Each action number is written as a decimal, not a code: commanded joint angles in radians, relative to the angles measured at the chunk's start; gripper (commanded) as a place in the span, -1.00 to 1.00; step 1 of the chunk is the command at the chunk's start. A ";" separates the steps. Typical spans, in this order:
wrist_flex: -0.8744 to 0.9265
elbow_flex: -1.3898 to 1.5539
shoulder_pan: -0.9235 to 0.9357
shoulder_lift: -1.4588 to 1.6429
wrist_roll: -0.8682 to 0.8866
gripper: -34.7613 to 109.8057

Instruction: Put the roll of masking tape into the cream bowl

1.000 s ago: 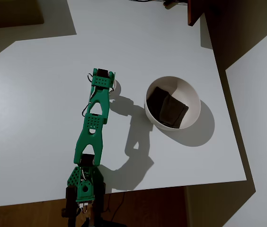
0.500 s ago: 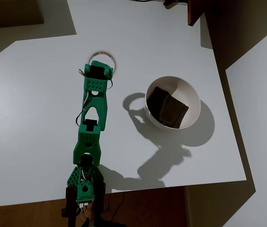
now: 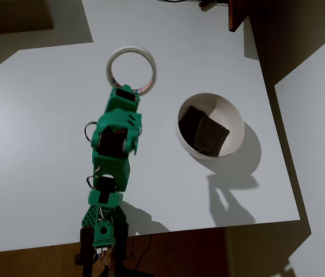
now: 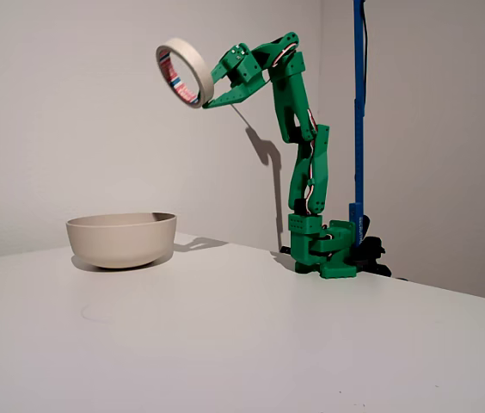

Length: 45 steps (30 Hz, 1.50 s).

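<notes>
My green gripper [image 4: 211, 96] is shut on the roll of masking tape [image 4: 184, 72] and holds it high above the table. The roll is an off-white ring with red print on its inner core, tilted on edge. From above, the roll of masking tape [image 3: 131, 69] appears left of and beyond the cream bowl [image 3: 236, 124], ahead of the gripper [image 3: 132, 91]. The cream bowl [image 4: 122, 238] rests on the white table, and dark brown pieces [image 3: 204, 132] lie inside it.
The white table [image 3: 36, 127] ends at a front edge by the arm's base [image 3: 100, 231] and at a right edge past the bowl. A blue vertical post [image 4: 359, 112] stands behind the arm. A dark reddish object [image 3: 237, 14] sits at the table's far corner.
The arm has folded back and risen, lifting the tape roll from the table surface to high above it. The roll looks larger from above. The bowl has stayed put.
</notes>
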 commanded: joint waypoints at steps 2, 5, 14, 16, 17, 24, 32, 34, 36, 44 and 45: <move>-0.014 -0.046 0.164 0.114 -0.038 -0.64; -0.038 -0.046 0.273 0.091 -0.067 -0.64; -0.232 -0.046 0.598 -0.161 -0.129 -0.64; -0.284 -0.046 0.650 -0.235 -0.147 -0.64; -0.308 -0.046 0.670 -0.273 -0.160 -0.64; -0.431 -0.048 0.735 -0.511 -0.242 -0.64; -0.439 -0.048 0.749 -0.703 -0.290 -0.64; -0.428 -0.049 0.750 -0.739 -0.299 -0.64; -0.417 -0.049 0.753 -0.772 -0.302 -0.64; -0.425 -0.048 0.775 -0.891 -0.288 -0.64; -0.426 -0.048 0.770 -0.904 -0.295 -0.64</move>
